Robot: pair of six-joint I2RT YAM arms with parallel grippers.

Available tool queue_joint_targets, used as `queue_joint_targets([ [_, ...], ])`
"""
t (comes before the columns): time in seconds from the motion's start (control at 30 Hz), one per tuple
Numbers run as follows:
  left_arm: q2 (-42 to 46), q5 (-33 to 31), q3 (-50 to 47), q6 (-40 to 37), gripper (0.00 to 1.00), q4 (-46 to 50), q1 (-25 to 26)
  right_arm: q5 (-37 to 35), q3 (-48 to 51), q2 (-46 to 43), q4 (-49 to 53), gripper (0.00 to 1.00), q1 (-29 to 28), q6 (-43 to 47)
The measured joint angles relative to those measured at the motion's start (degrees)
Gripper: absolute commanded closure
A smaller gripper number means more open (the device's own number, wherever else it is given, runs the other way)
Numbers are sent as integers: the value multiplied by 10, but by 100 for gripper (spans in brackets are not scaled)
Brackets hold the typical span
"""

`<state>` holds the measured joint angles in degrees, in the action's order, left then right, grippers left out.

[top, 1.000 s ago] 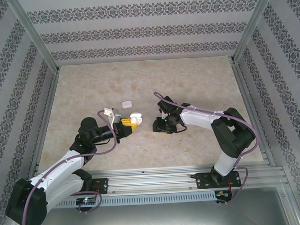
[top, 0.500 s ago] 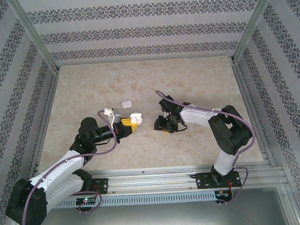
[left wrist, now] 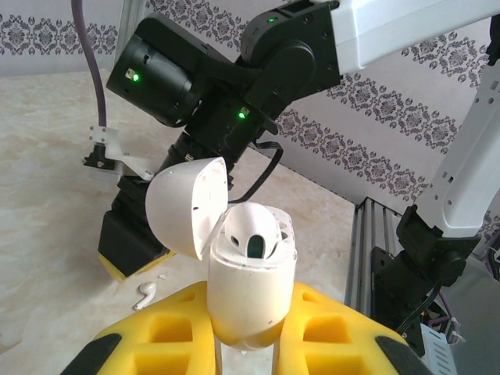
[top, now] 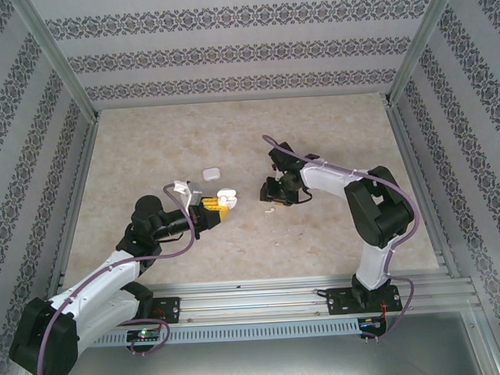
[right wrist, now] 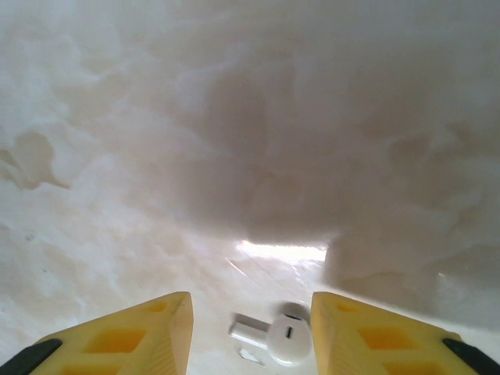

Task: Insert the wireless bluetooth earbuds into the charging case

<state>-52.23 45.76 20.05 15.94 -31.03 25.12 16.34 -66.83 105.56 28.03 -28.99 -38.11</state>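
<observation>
Left fingers point(left wrist: 168, 334) were clamped on the charging case point(left wrist: 250, 301), their yellow pads pressing its lower body from both sides and holding it upright above the counter point(top: 314, 135). Its lid point(left wrist: 184, 209) stood hinged open, tipped back to the left in the left wrist view. A seated earbud point(left wrist: 252, 232) sat in the case's open mouth, its rounded white head and dark opening showing above the rim.

Right fingers point(right wrist: 148, 332) stood apart, pointing down close over the counter. A loose earbud point(right wrist: 281, 337) lay on the pale surface between the two yellow tips, nearer the right one, its short stem pointing left; whether either tip touched it could not be told.

From the top camera, the left fingers point(top: 211, 210) held the case point(top: 226, 196) near the middle of the counter, and the right fingers point(top: 272, 195) hung just to its right, with the loose earbud point(top: 268, 210) a white speck directly beneath them. The left wrist camera showed that earbud point(left wrist: 145, 294) on the counter at the foot of the right fingers point(left wrist: 125, 248). A small white rounded piece point(top: 209, 172) lay on the counter just beyond the case, apart from both arms.
</observation>
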Motion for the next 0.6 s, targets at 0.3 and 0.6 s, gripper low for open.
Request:
queue_joint_targets([
  [0.3,0,-2,0,-8,100,5,0,-17,-10,-12,24,49,0,-4],
  [0.6,0,-2,0,-12,100,12,0,-26,44,-43,23,49,-43,-41],
])
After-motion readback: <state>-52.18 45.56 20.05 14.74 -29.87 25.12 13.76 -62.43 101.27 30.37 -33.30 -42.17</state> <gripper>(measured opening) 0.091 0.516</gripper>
